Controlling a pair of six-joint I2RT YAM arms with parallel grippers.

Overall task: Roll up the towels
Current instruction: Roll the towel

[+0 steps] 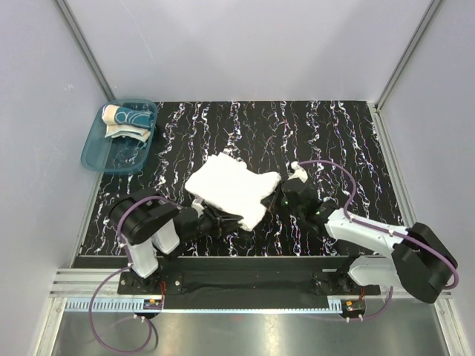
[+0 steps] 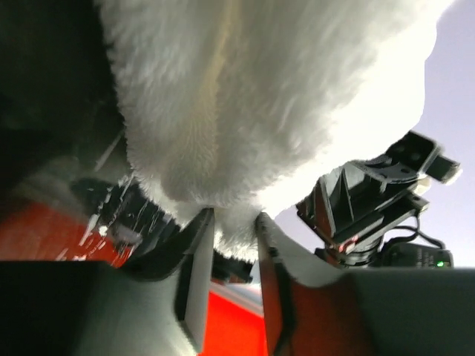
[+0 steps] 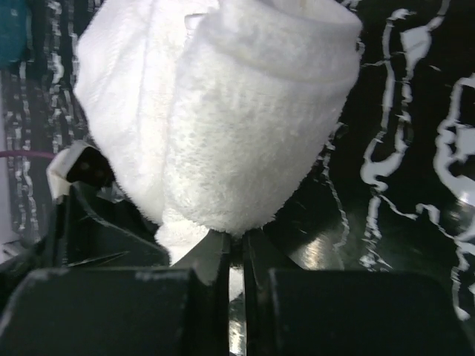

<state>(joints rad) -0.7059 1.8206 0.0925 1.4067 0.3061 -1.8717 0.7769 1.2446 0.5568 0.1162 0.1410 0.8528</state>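
Observation:
The large white towel [image 1: 231, 189] lies bunched in the middle of the black marbled mat. My left gripper [image 1: 225, 220] is at its near edge. In the left wrist view its jaws [image 2: 231, 219] stand apart, and the towel's [image 2: 245, 89] fluffy edge hangs loosely between the tips. My right gripper [image 1: 281, 191] is at the towel's right edge. The right wrist view shows that gripper [image 3: 236, 241] shut on a fold of the towel [image 3: 237, 126]. The smaller cream towel with a teal pattern [image 1: 125, 119] rests inside the tub at the far left.
The translucent teal tub [image 1: 104, 156] sits at the mat's far left corner, partly off the mat [image 1: 334, 141]. Grey walls close in the back and both sides. The right arm's wrist [image 2: 371, 193] shows close behind the towel in the left wrist view.

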